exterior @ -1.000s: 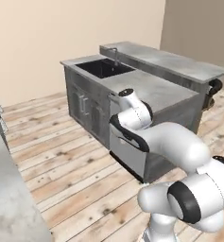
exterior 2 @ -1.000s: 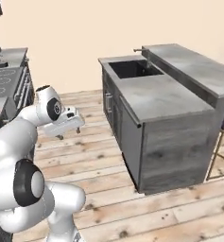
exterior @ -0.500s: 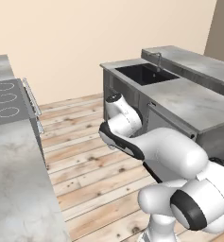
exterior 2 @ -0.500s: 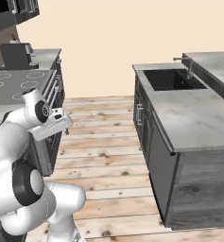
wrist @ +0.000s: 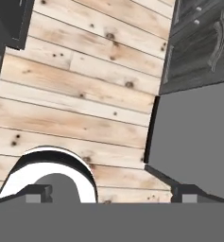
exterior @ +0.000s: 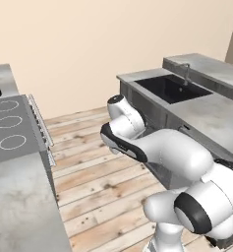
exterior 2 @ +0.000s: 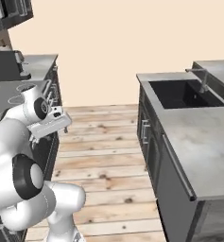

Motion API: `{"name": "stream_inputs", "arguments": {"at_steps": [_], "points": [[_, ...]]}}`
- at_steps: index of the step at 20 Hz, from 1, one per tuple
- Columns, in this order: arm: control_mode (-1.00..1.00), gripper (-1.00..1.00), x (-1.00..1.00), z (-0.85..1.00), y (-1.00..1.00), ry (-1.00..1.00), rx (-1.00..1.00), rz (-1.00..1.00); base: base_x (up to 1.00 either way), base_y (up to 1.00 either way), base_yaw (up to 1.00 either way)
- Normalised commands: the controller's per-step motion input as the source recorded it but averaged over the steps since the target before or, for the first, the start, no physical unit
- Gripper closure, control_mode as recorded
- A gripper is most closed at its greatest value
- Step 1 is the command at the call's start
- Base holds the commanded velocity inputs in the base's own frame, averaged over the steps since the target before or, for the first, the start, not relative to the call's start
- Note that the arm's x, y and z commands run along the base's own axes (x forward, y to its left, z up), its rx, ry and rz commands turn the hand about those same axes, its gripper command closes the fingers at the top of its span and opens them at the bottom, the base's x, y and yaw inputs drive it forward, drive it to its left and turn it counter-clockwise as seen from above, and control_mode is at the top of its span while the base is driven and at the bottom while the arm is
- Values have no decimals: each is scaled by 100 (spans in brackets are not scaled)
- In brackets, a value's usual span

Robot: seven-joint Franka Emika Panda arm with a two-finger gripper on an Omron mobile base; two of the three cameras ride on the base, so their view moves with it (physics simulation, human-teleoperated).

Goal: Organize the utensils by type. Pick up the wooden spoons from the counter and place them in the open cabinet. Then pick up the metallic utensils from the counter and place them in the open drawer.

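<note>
Base in transit — white arm's two-finger gripper [wrist: 111, 191] spread wide, empty, above plank floor [wrist: 80, 94]. Next: locate utensils on light grey marbled counter [exterior 2: 198, 132].

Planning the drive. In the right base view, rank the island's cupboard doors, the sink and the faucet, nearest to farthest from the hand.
1. Cupboard doors, right of the hand, facing it.
2. Sink, set behind and above them.
3. Faucet, at the sink's far edge.
</note>
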Motion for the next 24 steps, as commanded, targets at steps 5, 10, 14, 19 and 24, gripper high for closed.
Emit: {"name": "stream_inputs", "arguments": {"at_steps": [5,10,14,19,24], "points": [[100,-100,0,0,0,0,0,0,100,0,0],[100,-100,0,0,0,0,0,0,100,0,0],[100,-100,0,0,0,0,0,0,100,0,0],[100,-100,0,0,0,0,0,0,100,0,0],[100,-100,0,0,0,0,0,0,100,0,0]]}}
